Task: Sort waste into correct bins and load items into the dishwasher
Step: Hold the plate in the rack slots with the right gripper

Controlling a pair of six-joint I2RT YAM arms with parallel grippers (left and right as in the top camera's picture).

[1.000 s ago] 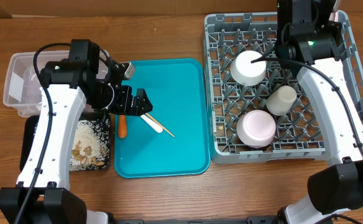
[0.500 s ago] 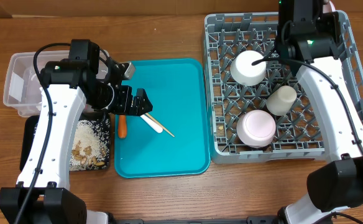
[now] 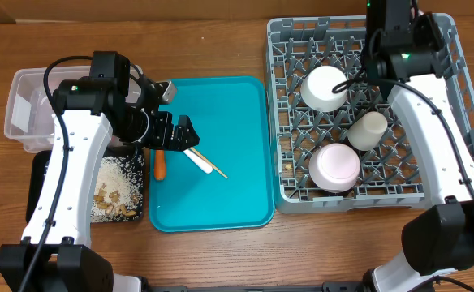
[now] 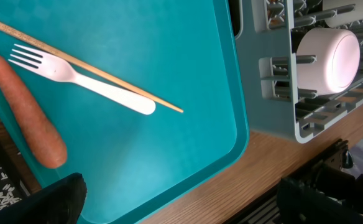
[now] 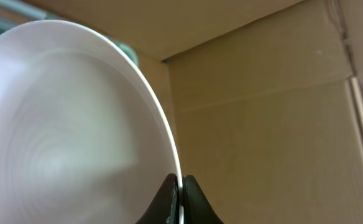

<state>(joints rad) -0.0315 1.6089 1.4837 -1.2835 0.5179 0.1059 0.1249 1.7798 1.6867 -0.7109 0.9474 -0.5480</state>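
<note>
Right arm had crept slightly toward the far edge of the rack (image 3: 359,199); left arm unchanged. Right gripper (image 5: 180,188) was pinched tight on the rim of the plate (image 5: 63,124), which was held on edge. Left gripper (image 3: 180,132) was spread wide and empty over the fork (image 4: 82,78) and carrot (image 4: 26,109) on the tray (image 4: 169,50). Best course, as judged: keep the plate upright, lower it between free pegs clear of the bowls (image 3: 325,88), and let go only once it is seated.

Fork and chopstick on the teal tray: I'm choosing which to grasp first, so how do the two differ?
The fork is white plastic; the chopstick is tan wood. The fork widens into tines at one end, while the chopstick is a thin plain stick. The chopstick is longer, passing the fork at both ends. Both lie flat, close alongside each other, on the teal tray.
</note>
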